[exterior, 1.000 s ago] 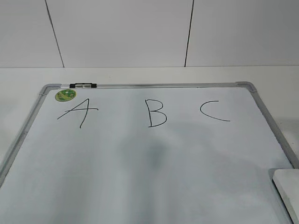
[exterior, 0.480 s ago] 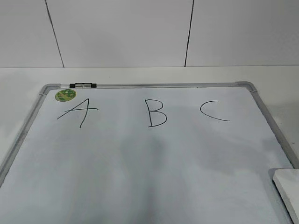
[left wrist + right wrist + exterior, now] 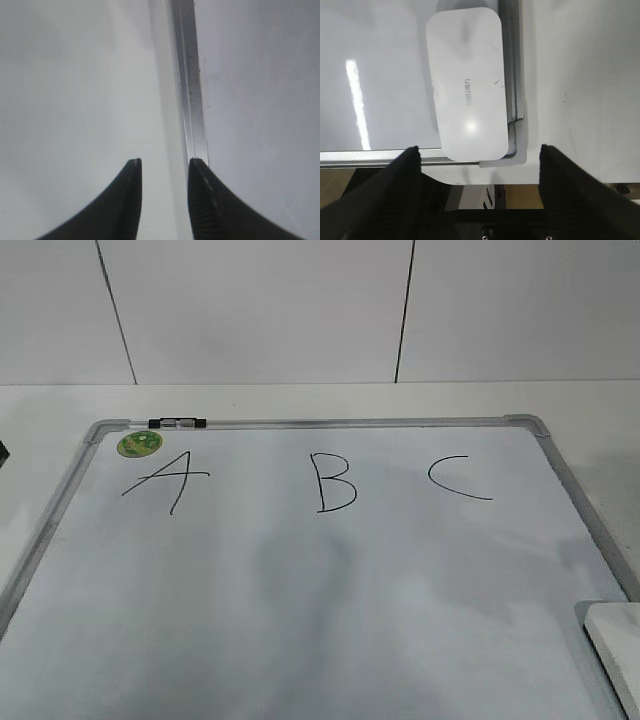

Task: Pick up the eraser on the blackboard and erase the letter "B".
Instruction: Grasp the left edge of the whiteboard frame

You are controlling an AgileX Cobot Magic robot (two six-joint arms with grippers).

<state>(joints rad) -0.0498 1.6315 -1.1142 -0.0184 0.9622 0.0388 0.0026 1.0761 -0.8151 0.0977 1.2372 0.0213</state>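
Note:
The blackboard (image 3: 330, 620) is a white board with a grey frame, lying flat. The letter "B" (image 3: 334, 482) is drawn in black at its far middle, between an "A" (image 3: 168, 480) and a "C" (image 3: 457, 479). The white eraser (image 3: 615, 645) lies in the board's near right corner. In the right wrist view the eraser (image 3: 467, 85) lies just ahead of my right gripper (image 3: 480, 149), which is wide open, empty and hovering above it. My left gripper (image 3: 165, 161) is open and empty over the board's left frame rail (image 3: 192, 100).
A round green sticker (image 3: 140, 444) and a black-and-white marker (image 3: 178, 423) sit at the board's far left corner. White table (image 3: 590, 405) surrounds the board, with a white wall behind. The table's near edge shows in the right wrist view (image 3: 570, 172).
The soft shadows on the board have shifted. A dark sliver has come into the exterior view at the left edge. Letters and eraser have not moved.

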